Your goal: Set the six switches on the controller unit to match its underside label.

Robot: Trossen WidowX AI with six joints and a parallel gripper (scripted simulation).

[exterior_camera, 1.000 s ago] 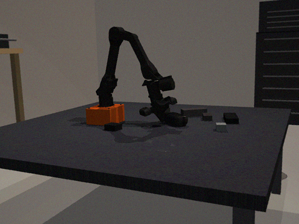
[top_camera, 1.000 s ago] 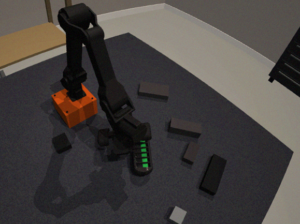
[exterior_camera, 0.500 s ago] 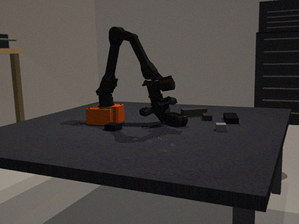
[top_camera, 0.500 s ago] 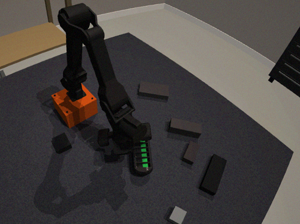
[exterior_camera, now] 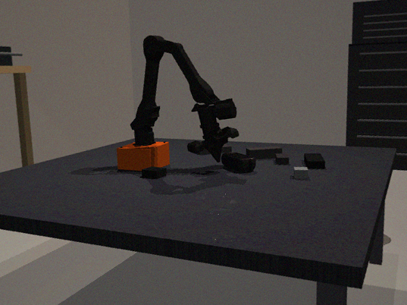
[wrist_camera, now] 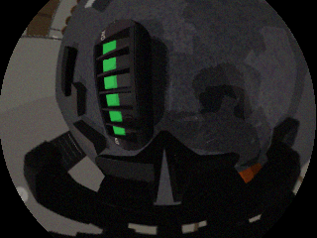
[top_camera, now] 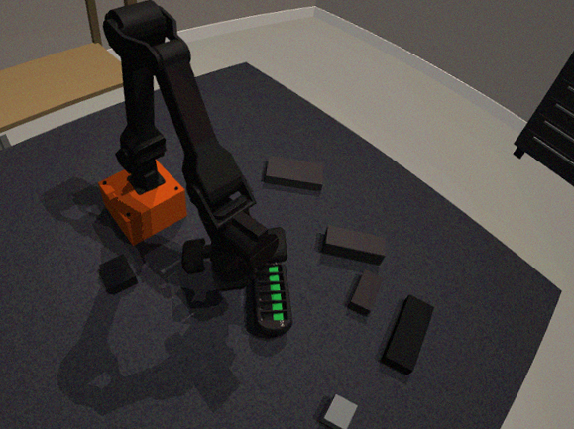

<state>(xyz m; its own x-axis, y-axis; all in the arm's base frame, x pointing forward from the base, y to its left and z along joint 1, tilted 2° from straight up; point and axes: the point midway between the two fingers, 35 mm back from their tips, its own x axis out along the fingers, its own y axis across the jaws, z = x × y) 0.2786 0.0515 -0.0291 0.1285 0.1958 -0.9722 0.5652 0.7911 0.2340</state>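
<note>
Dark grey controller unit [top_camera: 258, 310] [exterior_camera: 238, 162] [wrist_camera: 143, 74], round-ended and elongated, lying switches-up on the speckled dark bench [top_camera: 457, 277] [exterior_camera: 189, 212] [wrist_camera: 198, 30], long axis running from beside the gripper [exterior_camera: 218, 160] [wrist_camera: 164, 134] toward the bench's near side in the top view, six green blocky rocker ends showing, black gripper closed, empty.

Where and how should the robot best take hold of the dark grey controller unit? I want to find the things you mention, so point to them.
Probably across its narrow width, near mid-length, coming from straight above with the pincer [top_camera: 202, 302] [exterior_camera: 218, 160] [wrist_camera: 164, 133] opened. The controller unit [top_camera: 288, 304] [exterior_camera: 236, 162] [wrist_camera: 141, 79] is long with roughly parallel side walls, and its green switch ends face up, so the fingers should stay on the sides.
</note>
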